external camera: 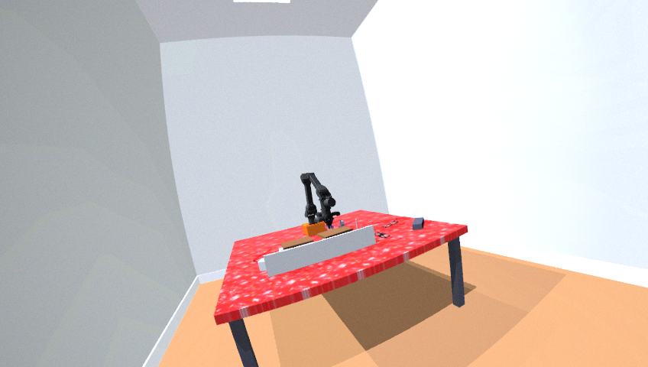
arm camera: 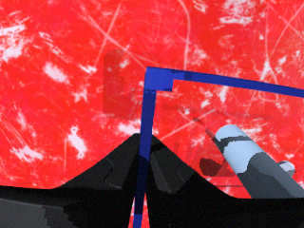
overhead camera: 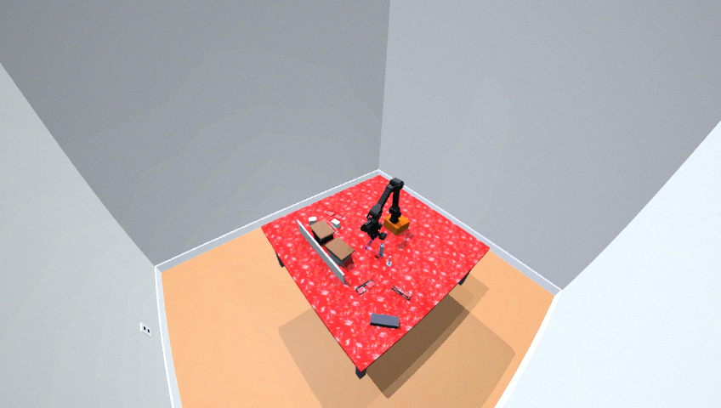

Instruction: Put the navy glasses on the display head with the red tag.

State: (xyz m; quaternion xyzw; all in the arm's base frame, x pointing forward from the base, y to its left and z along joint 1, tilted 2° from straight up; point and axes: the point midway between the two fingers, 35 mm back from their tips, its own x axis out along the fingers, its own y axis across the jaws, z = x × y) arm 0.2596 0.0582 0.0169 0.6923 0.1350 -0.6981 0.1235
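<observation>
The navy glasses [arm camera: 160, 80] show large in the wrist view: one temple runs down between the fingertips, and from its hinge corner the front bar runs off to the right. My gripper [arm camera: 144, 142] is shut on that temple and holds the glasses above the red table, beside a pale blue cylinder [arm camera: 234, 144] [overhead camera: 382, 249]. Two brown-topped forms [overhead camera: 322, 229] [overhead camera: 339, 248] stand away from the gripper in the top view. I cannot make out the display heads' noses, ears or the red tag. The far end of the glasses is outside the wrist view.
A long white barrier [overhead camera: 320, 252] [external camera: 318, 253] stands alongside the brown-topped forms. A small pale stand [overhead camera: 388, 263] is near the cylinder. Two other pairs of glasses [overhead camera: 365, 286] [overhead camera: 401, 291] and a dark case [overhead camera: 384, 320] [external camera: 418, 223] lie farther along the table. The arm's base is orange [overhead camera: 396, 224].
</observation>
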